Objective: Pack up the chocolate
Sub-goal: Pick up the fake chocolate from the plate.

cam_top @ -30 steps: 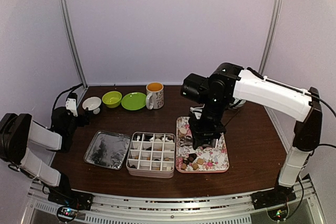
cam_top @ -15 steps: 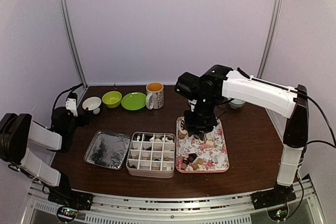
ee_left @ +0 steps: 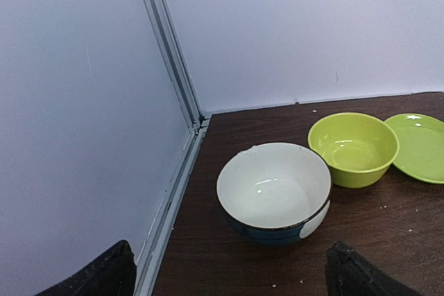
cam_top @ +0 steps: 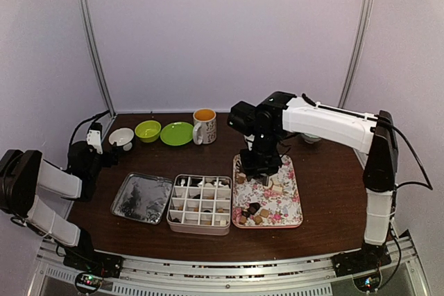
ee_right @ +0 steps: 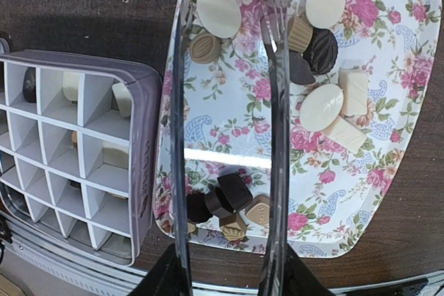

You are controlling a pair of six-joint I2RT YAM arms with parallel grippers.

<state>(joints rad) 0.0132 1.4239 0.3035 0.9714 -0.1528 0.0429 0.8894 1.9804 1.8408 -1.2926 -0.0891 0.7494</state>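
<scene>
Over the floral tray [ee_right: 229,102]'s far end now, shifted up from the near cluster. Right gripper [ee_right: 229,279] clamped on tongs [ee_right: 182,136], prongs spreading, empty: likely lining up a pick. Chocolate [ee_right: 321,107] mostly on tray, some in compartment box [ee_right: 142,171]. Left gripper [ee_left: 232,268] wide open, empty.

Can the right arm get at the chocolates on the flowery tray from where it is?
Probably yes. The right arm holds tongs spread right above the tray, and nothing lies between them and the chocolates.
</scene>
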